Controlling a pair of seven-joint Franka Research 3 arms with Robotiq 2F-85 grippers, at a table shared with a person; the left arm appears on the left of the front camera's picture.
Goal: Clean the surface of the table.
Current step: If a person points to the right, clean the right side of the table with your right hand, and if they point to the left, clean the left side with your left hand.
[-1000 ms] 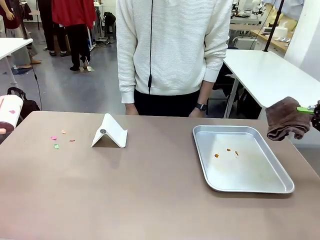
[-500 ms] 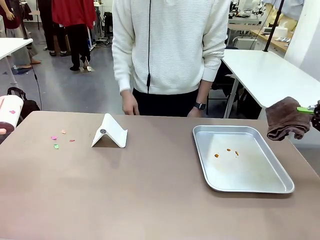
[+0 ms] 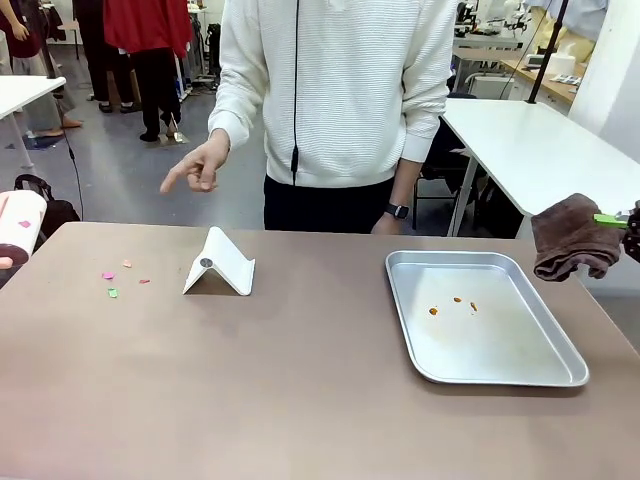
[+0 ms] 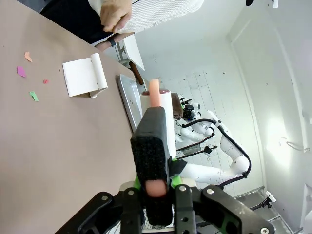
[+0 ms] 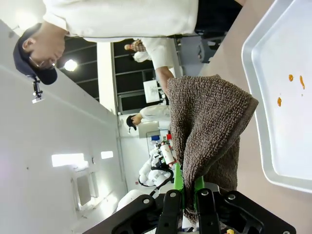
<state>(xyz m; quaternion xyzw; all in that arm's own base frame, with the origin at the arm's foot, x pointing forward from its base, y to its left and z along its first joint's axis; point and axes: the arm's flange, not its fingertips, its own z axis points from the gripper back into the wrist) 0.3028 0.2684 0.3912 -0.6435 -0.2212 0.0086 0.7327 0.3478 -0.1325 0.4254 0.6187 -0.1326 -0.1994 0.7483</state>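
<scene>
The table has a brownish-taupe top with small pink, orange and green scraps lying at its left. In the left wrist view those scraps lie far ahead of my left gripper, which is shut on the pink handle of a white lint roller. The roller hangs at the table's left edge. My right gripper is shut on a brown cloth. That cloth hangs off the table's right edge, just past the tray.
A shallow metal tray holding a few orange crumbs sits at the right. A white folded stand rests left of centre. The person's hand points down toward the left part of the table.
The person's hand has risen from the table's far edge and now points with one finger toward the left side. Neither arm has moved.
</scene>
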